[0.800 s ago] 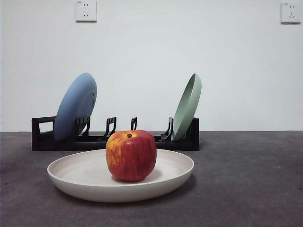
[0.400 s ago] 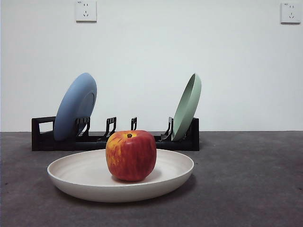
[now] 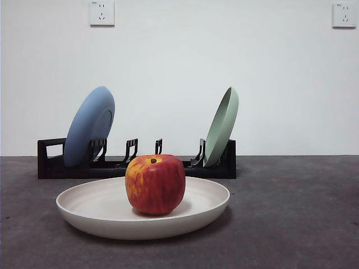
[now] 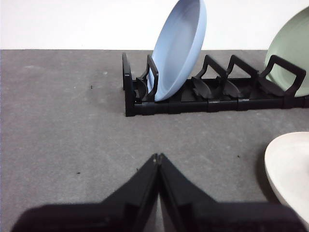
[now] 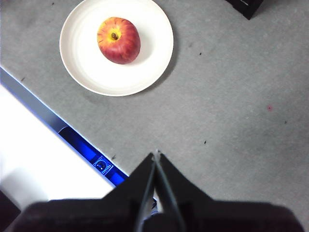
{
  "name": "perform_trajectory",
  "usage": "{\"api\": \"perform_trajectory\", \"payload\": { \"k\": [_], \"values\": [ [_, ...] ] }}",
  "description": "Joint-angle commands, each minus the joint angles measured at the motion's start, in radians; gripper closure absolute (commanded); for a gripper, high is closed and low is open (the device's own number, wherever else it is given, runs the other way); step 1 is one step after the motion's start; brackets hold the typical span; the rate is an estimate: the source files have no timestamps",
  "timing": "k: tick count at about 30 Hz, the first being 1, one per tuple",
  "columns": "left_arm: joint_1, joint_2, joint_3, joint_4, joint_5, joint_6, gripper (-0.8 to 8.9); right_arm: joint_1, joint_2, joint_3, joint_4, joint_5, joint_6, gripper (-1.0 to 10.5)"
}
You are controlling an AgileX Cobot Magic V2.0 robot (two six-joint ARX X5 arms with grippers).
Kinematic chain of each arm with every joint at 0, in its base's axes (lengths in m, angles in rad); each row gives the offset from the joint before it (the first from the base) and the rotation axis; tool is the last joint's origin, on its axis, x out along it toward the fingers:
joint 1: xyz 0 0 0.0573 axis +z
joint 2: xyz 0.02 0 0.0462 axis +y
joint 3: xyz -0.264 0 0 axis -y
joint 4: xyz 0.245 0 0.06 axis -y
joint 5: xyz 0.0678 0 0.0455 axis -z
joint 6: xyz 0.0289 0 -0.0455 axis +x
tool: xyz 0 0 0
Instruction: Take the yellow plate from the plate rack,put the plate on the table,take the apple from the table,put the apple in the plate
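Note:
The cream yellow plate (image 3: pixel 112 216) lies flat on the dark grey table (image 3: pixel 291 218) in front of the black plate rack (image 3: pixel 50 159). The red apple (image 3: pixel 155 184) sits upright inside the plate. The right wrist view shows the apple (image 5: pixel 119 39) in the plate (image 5: pixel 149 63) from high above. My right gripper (image 5: pixel 156 153) is shut and empty, well away from the plate. My left gripper (image 4: pixel 157 156) is shut and empty, low over the table, facing the rack (image 4: pixel 212 99); the plate's rim (image 4: pixel 287 169) shows beside it. Neither gripper shows in the front view.
A blue plate (image 3: pixel 88 126) leans in the rack's left end and a pale green plate (image 3: pixel 222 126) in its right end. The table's front edge with a blue-lit strip (image 5: pixel 99 164) shows in the right wrist view. Two wall sockets (image 3: pixel 101 12) are on the white wall.

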Motion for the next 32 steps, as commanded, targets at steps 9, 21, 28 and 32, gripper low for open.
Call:
{"api": "perform_trajectory", "payload": {
  "k": [9, 21, 28, 32],
  "values": [
    [0.003, 0.007, -0.010, 0.012, 0.003, -0.013, 8.17, 0.001, 0.000, 0.001, -0.025, 0.016, 0.004, 9.4],
    [0.003, 0.014, -0.010, 0.012, 0.002, -0.013, 8.17, -0.001, -0.002, 0.001, -0.024, 0.016, 0.004, 9.4],
    [0.003, 0.016, -0.010, 0.012, 0.002, -0.013, 8.17, -0.150, -0.118, -0.004, 0.083, 0.018, -0.079, 9.5],
    [0.003, 0.016, -0.010, 0.012, 0.002, -0.013, 8.17, -0.320, -0.245, -0.055, 0.318, -0.070, -0.084, 9.5]
  ]
}}
